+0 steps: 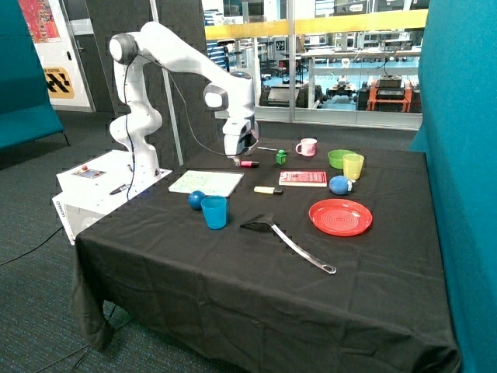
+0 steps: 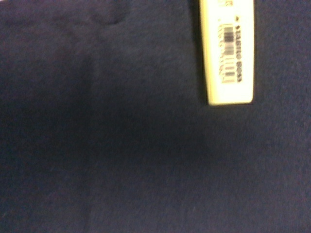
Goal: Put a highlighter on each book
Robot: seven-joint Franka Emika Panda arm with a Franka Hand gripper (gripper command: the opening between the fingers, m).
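Currently the gripper (image 1: 242, 158) is being held well above the black tablecloth (image 1: 233, 272), near the yellow highlighter, while the red highlighter (image 1: 248, 164) is lying on the cloth beyond the far corner of the white green-speckled book (image 1: 206, 183). Whether the gripper is apart, together or clamped on a pen cannot be told from either view.

Through the wrist view, only dark cloth and one end of the pale yellow highlighter (image 2: 228, 51) are being shown, its barcode label facing up. In the outside view this yellow highlighter (image 1: 268, 189) is being seen flat on the cloth, between the white book and the small red book (image 1: 303, 178), near the red book's corner but not touching it. Neither book is being covered by a highlighter, so both placements are not yet done.

Farther out, a green cube (image 1: 281, 157) and a pink mug (image 1: 307, 147) are being seen behind the red book, with a green bowl (image 1: 339, 158) and a yellow-green cup (image 1: 353, 166) standing close together beside them. A blue ball (image 1: 340, 185) is being seen just beside the red book, and a round red plate (image 1: 340, 216) in front of it. Nearer the camera, a second blue ball (image 1: 196, 200) and a blue cup (image 1: 214, 211) are being seen just beside each other in front of the white book, and a black spatula (image 1: 291, 241) is lying between that cup and the plate.
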